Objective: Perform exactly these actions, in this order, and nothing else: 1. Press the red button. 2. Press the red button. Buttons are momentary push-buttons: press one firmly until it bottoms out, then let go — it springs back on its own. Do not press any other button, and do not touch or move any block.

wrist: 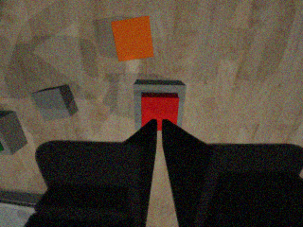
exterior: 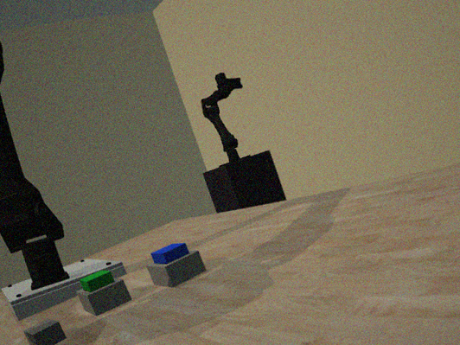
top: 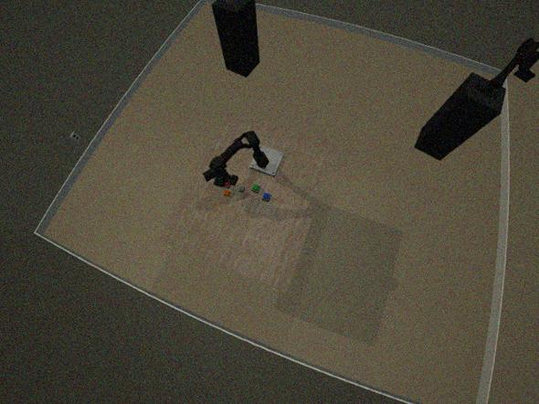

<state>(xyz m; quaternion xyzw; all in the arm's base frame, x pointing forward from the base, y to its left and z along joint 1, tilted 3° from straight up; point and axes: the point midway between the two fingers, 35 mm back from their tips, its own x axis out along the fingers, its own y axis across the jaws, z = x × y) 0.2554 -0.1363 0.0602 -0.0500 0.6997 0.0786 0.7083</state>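
Observation:
The red button (top: 227, 184) (wrist: 159, 108) sits on a grey base, in front of the fingertips in the wrist view. Its dark far side face shows, so the cap stands up from the base. My gripper (wrist: 159, 124) is shut and empty, its tips over the near part of the red cap. A small gap above the cap seems likely, but I cannot tell for sure whether they touch. The near edge of the button is hidden behind the fingers. The exterior view does not show the red button or the fingertips.
An orange block (top: 226, 193) (wrist: 133, 39) lies beyond the red button. A grey block (top: 241, 189) (exterior: 45, 335) (wrist: 54, 103) lies to its left in the wrist view. The green button (top: 256, 187) (exterior: 96, 280) and blue button (top: 266, 197) (exterior: 169, 253) stand farther along.

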